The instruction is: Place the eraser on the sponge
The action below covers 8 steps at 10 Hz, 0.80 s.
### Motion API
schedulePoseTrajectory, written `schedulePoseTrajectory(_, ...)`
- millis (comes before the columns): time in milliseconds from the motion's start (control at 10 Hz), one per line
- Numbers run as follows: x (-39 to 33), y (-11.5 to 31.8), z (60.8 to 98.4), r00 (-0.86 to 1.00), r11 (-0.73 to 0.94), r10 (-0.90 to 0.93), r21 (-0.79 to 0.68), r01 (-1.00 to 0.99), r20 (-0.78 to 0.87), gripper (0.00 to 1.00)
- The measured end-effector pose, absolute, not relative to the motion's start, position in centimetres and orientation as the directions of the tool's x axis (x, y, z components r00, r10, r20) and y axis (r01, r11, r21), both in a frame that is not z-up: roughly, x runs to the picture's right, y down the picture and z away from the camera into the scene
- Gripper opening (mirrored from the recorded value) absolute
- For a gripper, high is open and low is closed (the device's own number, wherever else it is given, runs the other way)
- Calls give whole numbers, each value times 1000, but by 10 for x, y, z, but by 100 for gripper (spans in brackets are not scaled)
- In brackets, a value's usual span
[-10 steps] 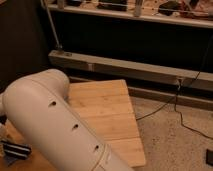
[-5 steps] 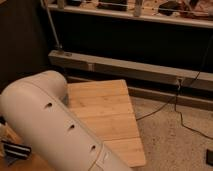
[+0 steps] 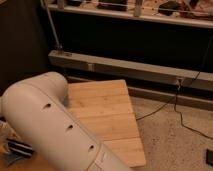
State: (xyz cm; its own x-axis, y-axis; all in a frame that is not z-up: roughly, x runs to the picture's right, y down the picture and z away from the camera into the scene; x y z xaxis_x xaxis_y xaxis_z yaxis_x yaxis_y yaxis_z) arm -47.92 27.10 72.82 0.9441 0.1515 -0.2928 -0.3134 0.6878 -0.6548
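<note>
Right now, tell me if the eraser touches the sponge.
Cannot tell: in the camera view the arm partly hides eraser and sponge; the gripper is partly out of view.

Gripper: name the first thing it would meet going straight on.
Cannot tell: the gripper is partly out of view. Only the white arm and part of the gripper show, over the wooden table, so its heading is unknown.

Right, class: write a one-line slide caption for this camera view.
White robot arm looms over a wooden table on a speckled floor; gripper partly out of view.
</note>
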Motion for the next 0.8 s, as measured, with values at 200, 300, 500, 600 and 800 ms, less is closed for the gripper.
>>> schedulePoseTrajectory(200,-483,271,732,940,685,162,-652,-325,-300,80)
schedulePoseTrajectory(300,-485,270,732,940,683,165,-653,-328,-299,80)
schedulePoseTrajectory(500,-488,267,730,939,676,179,-657,-334,-294,80)
schedulePoseTrajectory(600,-488,262,726,938,674,192,-656,-339,-288,80)
schedulePoseTrajectory(800,-483,251,718,934,675,215,-647,-354,-287,80)
